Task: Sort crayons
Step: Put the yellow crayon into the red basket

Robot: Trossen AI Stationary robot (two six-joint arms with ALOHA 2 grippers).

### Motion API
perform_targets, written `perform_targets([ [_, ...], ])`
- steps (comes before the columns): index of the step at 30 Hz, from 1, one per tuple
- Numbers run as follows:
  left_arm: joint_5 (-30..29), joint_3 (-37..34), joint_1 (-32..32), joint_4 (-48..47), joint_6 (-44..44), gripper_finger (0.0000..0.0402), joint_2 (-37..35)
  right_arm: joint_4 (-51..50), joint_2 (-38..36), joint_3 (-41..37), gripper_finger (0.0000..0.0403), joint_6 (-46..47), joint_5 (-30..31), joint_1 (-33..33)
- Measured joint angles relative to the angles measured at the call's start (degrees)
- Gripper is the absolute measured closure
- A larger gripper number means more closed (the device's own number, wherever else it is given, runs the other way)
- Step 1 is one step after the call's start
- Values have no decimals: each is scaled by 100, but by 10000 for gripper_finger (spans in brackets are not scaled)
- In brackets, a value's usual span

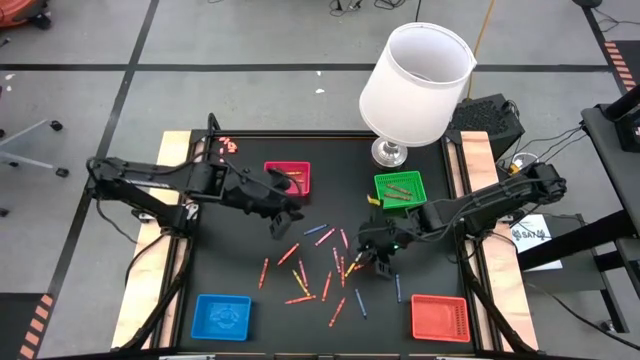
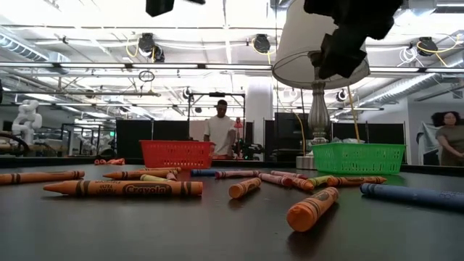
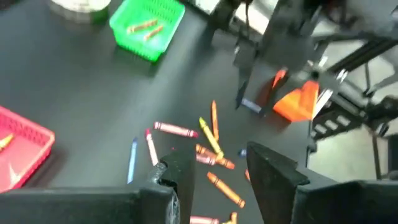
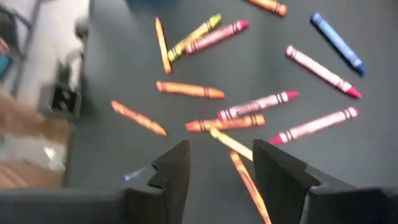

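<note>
My right gripper [image 1: 372, 262] hovers with its fingers apart, empty, over the scattered crayons [image 1: 322, 268] mid-table; my left gripper [image 1: 291, 212] (also spread, empty) hangs beside the pink tray [image 1: 287, 177].

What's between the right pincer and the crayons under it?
Nothing visible. The right pincer hovers open over the crayons scattered on the black table; the right wrist view shows only loose crayons past its fingers.
</note>
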Motion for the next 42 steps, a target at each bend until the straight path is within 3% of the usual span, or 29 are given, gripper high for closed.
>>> perform_targets([
  [6,-87,242,-34,-35,19,261,2,-852,0,0,245,-418,16,0],
  [18,-675,258,-392,-51,-1,261,4,-851,329,0,245,-1849,51,-61],
  [33,-743,258,-415,-86,-1,261,4,788,1677,0,245,-1966,12,-90],
  [42,-736,256,-415,-266,4,261,4,930,1710,0,245,-1990,-5,-76],
])
